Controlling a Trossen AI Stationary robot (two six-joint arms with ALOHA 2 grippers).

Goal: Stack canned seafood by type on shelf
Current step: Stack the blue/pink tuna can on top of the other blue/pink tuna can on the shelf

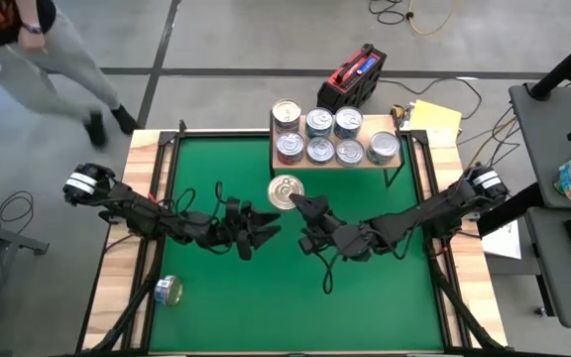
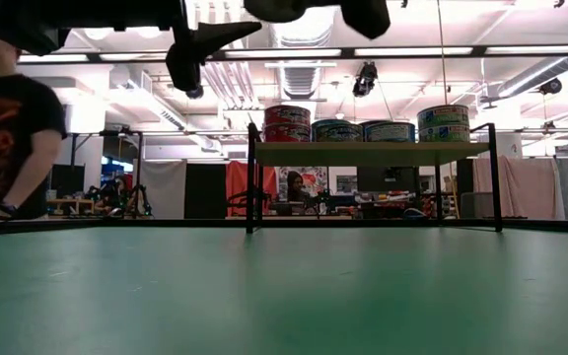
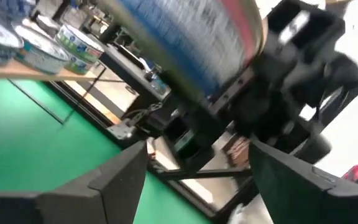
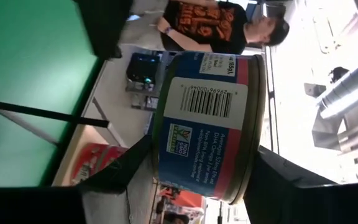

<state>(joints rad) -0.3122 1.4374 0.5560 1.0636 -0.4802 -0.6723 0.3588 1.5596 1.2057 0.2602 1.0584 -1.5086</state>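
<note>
Over the green mat [image 1: 295, 297], stacking is well along but not finished: the shelf [image 1: 337, 160] at the mat's far edge already carries a cluster of canned seafood [image 1: 320, 135] set in two rows, with the low view showing at least one stack two tins high at one end. The right gripper [image 1: 302, 202] holds one more can [image 1: 285, 191] clamped between its fingers, raised above the mat just in front of the shelf; it has yet to be placed. The left gripper [image 1: 262, 226] hovers close by with jaws spread and nothing in them. A last stray tin [image 1: 170, 291] lies near the mat's near-left corner, still to be collected. A person [image 1: 38, 50] walks past the table's far-left corner, clear of the work.
</note>
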